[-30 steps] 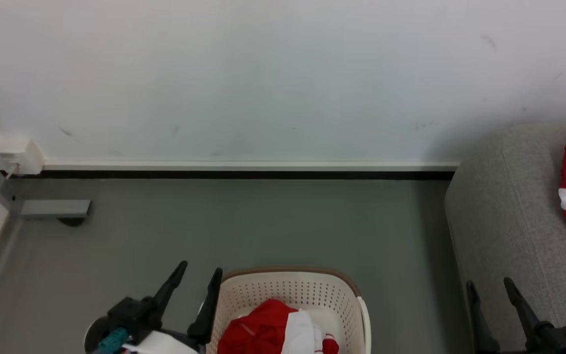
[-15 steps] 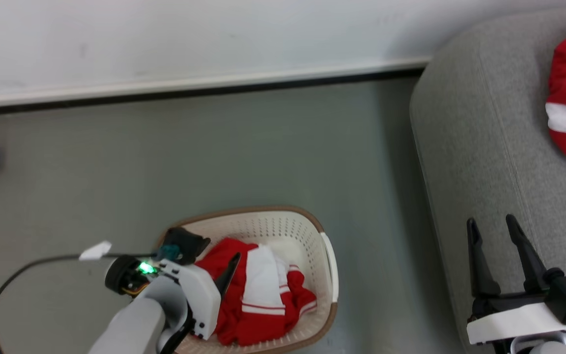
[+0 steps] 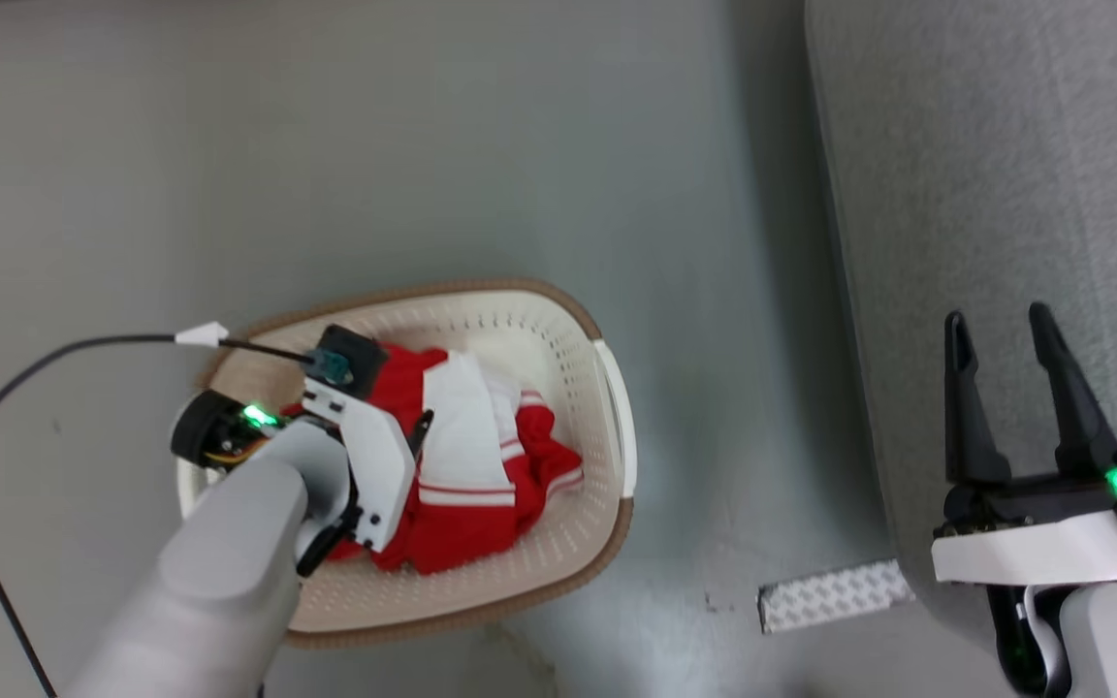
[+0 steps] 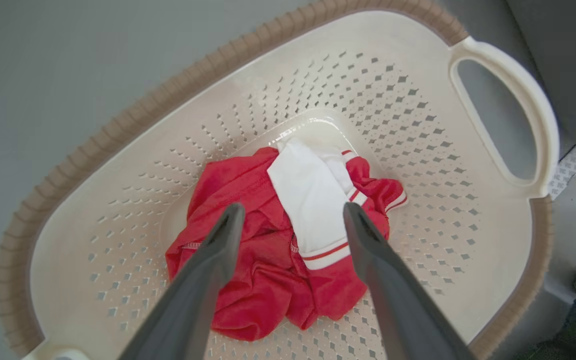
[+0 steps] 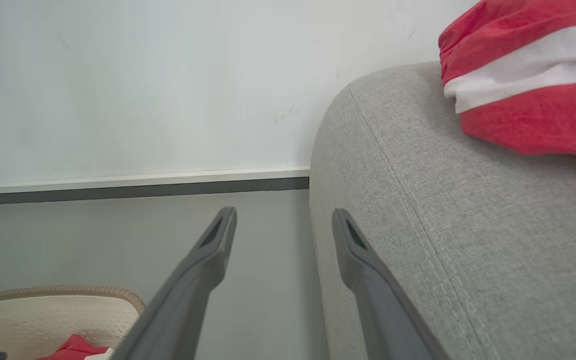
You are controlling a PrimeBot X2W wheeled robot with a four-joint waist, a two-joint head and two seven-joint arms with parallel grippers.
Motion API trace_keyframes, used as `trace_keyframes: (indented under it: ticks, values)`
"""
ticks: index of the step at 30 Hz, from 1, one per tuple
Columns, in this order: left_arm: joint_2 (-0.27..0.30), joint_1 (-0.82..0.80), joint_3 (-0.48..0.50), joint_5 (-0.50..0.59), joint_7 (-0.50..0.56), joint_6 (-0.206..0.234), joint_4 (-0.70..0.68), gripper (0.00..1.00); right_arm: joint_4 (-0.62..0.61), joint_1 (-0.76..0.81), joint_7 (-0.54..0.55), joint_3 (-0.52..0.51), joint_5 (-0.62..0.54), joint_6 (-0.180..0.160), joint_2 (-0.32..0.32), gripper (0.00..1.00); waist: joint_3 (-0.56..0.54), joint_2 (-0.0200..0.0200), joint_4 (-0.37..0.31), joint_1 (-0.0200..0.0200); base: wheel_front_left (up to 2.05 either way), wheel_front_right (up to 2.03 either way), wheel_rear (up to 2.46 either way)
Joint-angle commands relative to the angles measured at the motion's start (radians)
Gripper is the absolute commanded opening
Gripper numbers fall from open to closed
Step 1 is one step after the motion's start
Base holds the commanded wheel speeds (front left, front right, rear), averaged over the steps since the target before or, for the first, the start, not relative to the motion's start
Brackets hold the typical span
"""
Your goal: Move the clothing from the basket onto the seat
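Fingers of the left gripper stand wide apart at the lower middle of the left wrist view, holding nothing, over the crumpled bright red fabric clothing with white panels. It lies on the bottom of the oval cream-white perforated plastic basket with a brown woven-look rim, on the grey floor. At the head view's lower right, the right gripper is spread and empty over the large light grey upholstered seat. Farther off, at the upper right of the right wrist view, another red garment with a white band rests on that seat.
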Motion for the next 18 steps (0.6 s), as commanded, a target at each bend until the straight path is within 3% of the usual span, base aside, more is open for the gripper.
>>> trace_keyframes:
  ticks: [1, 10, 18]
  values:
    - [0.004, -0.026, -0.002, 0.000, -0.005, 0.002, 0.028, 1.00, -0.013, -0.018, -0.004, -0.003, 0.008, -0.003, 0.000, 1.00, 0.076, 0.0000, -0.021, -0.0003, 0.00, 0.00, 0.00]
    - [-0.008, -0.133, 0.008, -0.012, -0.016, 0.017, 0.167, 1.00, -0.059, -0.031, -0.004, -0.001, 0.026, -0.003, 0.000, 1.00, 0.193, 0.0000, -0.046, -0.0003, 0.00, 0.00, 0.00]
    - [0.006, -0.210, 0.010, -0.004, -0.046, 0.056, 0.244, 1.00, -0.074, -0.036, -0.001, 0.000, 0.037, -0.002, 0.001, 1.00, 0.270, 0.0000, -0.059, -0.0003, 0.00, 0.00, 0.00]
